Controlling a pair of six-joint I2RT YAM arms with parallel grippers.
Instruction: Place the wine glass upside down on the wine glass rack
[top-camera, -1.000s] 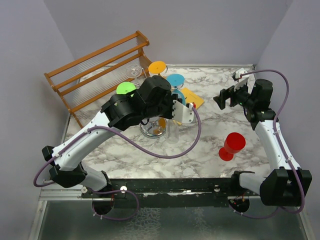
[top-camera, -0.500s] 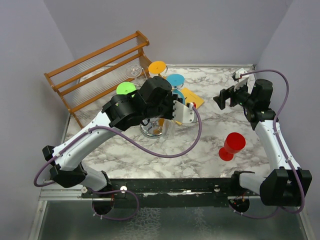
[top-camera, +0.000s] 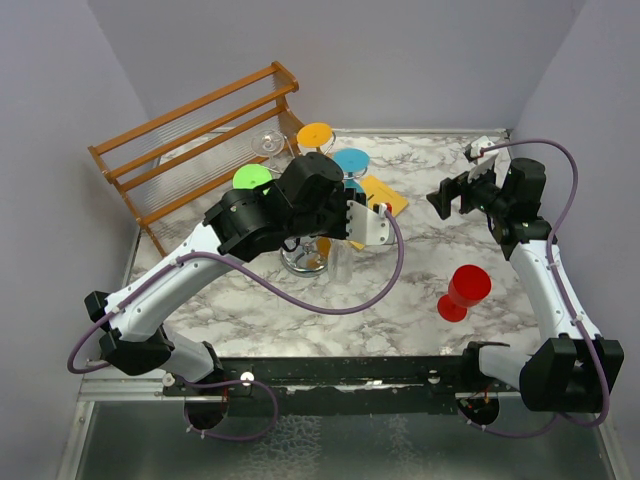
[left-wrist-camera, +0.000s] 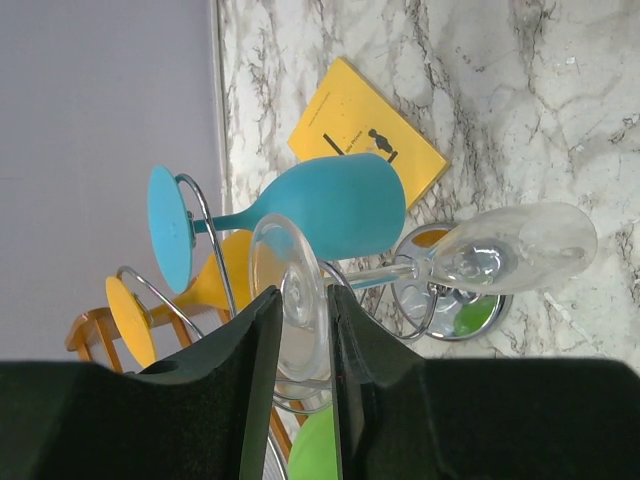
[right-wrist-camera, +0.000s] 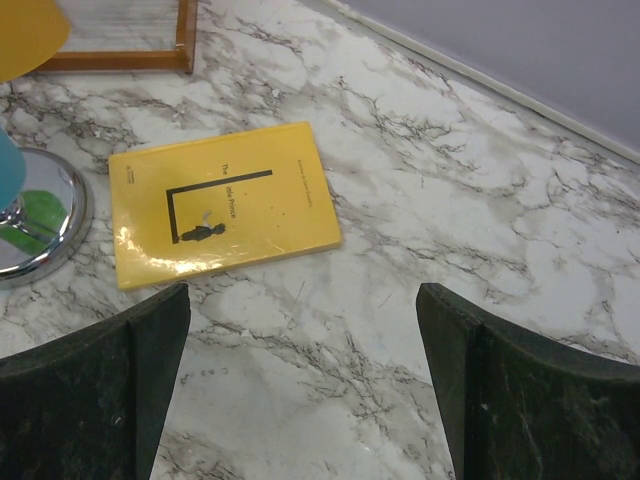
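My left gripper (left-wrist-camera: 303, 300) is opening around the round foot of a clear wine glass (left-wrist-camera: 520, 248). It is letting go of the glass, with its stem lying sideways among the chrome wire arms of the wine glass rack (left-wrist-camera: 200, 215). The bowl hangs over the rack's shiny round base (left-wrist-camera: 455, 305). From above, the left gripper (top-camera: 370, 222) sits over the rack (top-camera: 305, 258) and the clear bowl (top-camera: 343, 262) shows below it. Blue (left-wrist-camera: 330, 205), yellow and green glasses hang on the rack. My right gripper (right-wrist-camera: 300, 380) is open and empty over the marble, also seen from above (top-camera: 445, 195).
A yellow book (right-wrist-camera: 225, 205) lies on the marble right of the rack. A red wine glass (top-camera: 462, 290) stands near the right arm. An orange-brown wooden shelf rack (top-camera: 190, 140) stands at the back left. Another clear glass (top-camera: 268, 143) shows behind the rack.
My left gripper has shifted slightly at the rack with the clear glass in it. The right arm has not moved.
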